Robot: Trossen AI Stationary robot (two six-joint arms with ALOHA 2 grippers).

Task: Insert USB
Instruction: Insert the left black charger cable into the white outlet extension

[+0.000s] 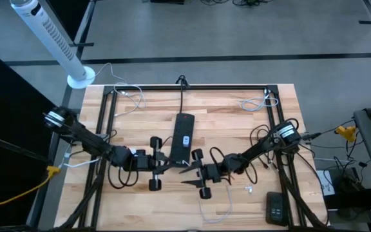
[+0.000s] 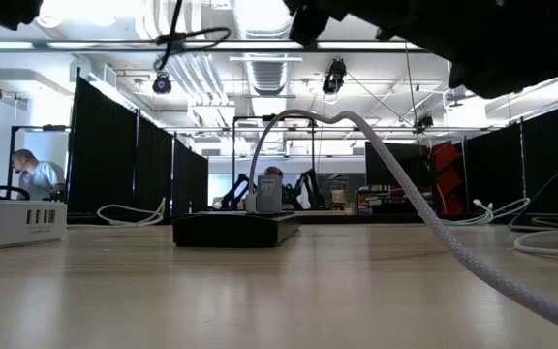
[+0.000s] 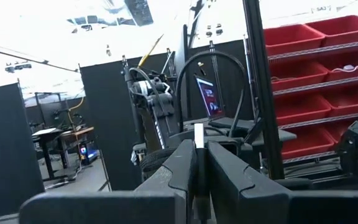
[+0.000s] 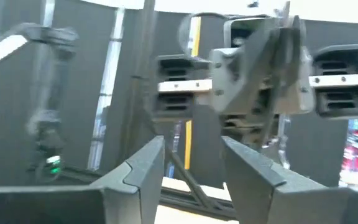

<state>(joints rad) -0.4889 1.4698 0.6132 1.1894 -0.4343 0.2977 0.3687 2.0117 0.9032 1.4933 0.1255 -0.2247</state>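
Observation:
A black power strip (image 1: 183,132) lies along the middle of the table, with a pale block (image 1: 185,140) standing on its top. My left gripper (image 1: 172,162) hovers at the strip's near end, tipped slightly upward, shut on a thin white piece (image 3: 198,134) that I take for the USB plug. My right gripper (image 1: 187,175) stands open just right of it, facing the left gripper (image 4: 260,68), nothing between its fingers (image 4: 142,165). A white braided cable (image 2: 434,218) arches up from the table and comes down at the block (image 2: 267,194); whether it joins it, I cannot tell. My left gripper pinches the thin white piece between its two fingers; only its end (image 3: 198,129) sticks out past the fingertips (image 3: 182,158). The fingers slant a little above level, and the piece is clear of the table. The fingers hide the rest of it.
A black frame (image 1: 192,87) runs round the wooden table. A white cable loop (image 1: 219,212) and a dark flat device (image 1: 275,207) lie at the near right. More white cables (image 1: 257,102) lie at the back. A white multi-port hub (image 2: 13,223) stands to one side in the low view.

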